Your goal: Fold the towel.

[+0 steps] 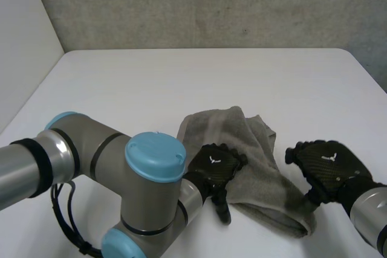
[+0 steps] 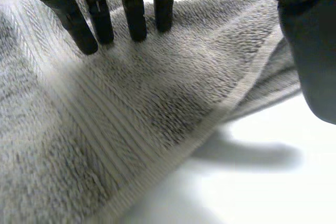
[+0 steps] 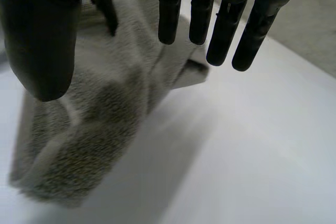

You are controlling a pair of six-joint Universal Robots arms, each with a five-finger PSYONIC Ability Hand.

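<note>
Layout at the white table [image 1: 181, 77], read from my left to my right. My left arm [image 1: 91, 149] reaches in across the near side. My left hand [image 1: 214, 166] lies palm-down on the towel [image 1: 263, 173], on its near-left part. In the left wrist view its fingers [image 2: 134, 19] are straight and rest flat on the pile, and its thumb [image 2: 310, 51] stands off to the side; nothing is gripped, so this hand is released. The grey towel lies bunched into a rough band near my side of the table, its long axis running obliquely from far left to near right. A woven hem [image 2: 220, 114] runs under the left palm toward the thumb. My right hand [image 1: 329, 164] is just beside the band's right flank, apart from the cloth. The right wrist view shows its fingers straight over bare table, with the towel lying toward the thumb side, so it too is released and holds nothing. I judge that the left hand, being on the cloth, is the nearer one. The next fold, as I judge it, turns on the right hand reaching leftward to the band's near-right end. Each hand's back bears a small white emblem [image 1: 213, 160], too small to read; no label or writing shows on the towel.
</note>
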